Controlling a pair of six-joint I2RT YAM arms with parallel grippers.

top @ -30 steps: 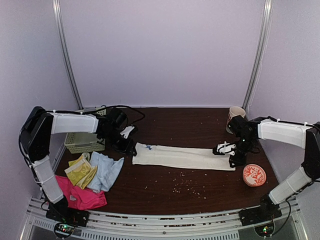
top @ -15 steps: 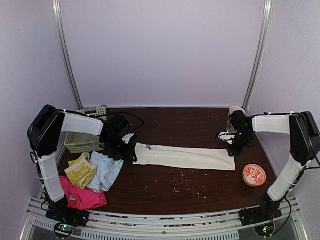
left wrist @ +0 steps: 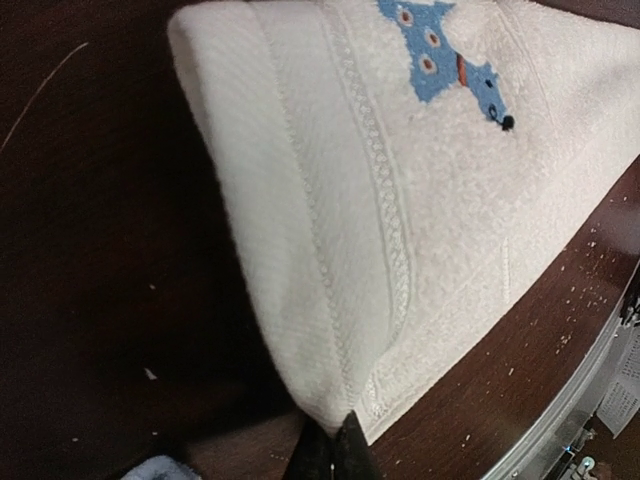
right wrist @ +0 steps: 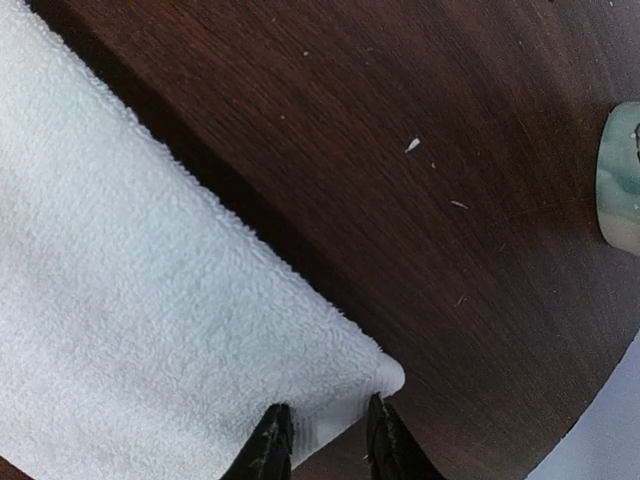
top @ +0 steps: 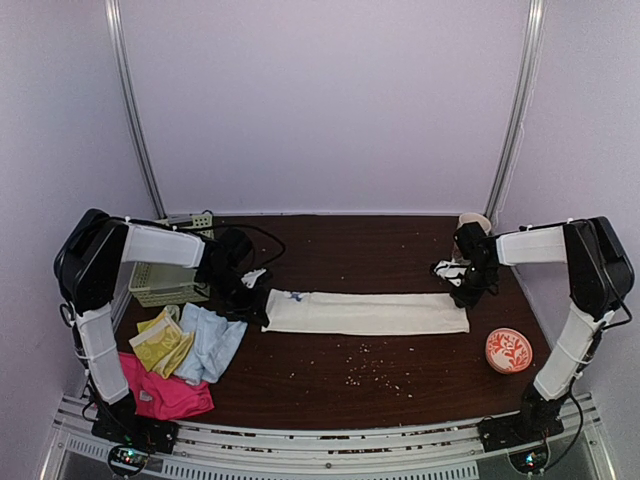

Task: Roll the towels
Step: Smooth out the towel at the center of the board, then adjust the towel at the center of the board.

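From above, the cream towel lies on the table as a long strip running left to right, the left gripper at its left end, the right gripper at its far right corner. The left wrist view has those fingertips pressed together at the strip's corner, the cloth running away ahead. The right wrist view shows fingers slightly apart, open over the corner, not pinching it.

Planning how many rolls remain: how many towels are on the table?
4: cream-white towel stretched across the centre; pale blue towel, yellow-green towel and hot-pink towel heaped at left. Others may hide beneath.
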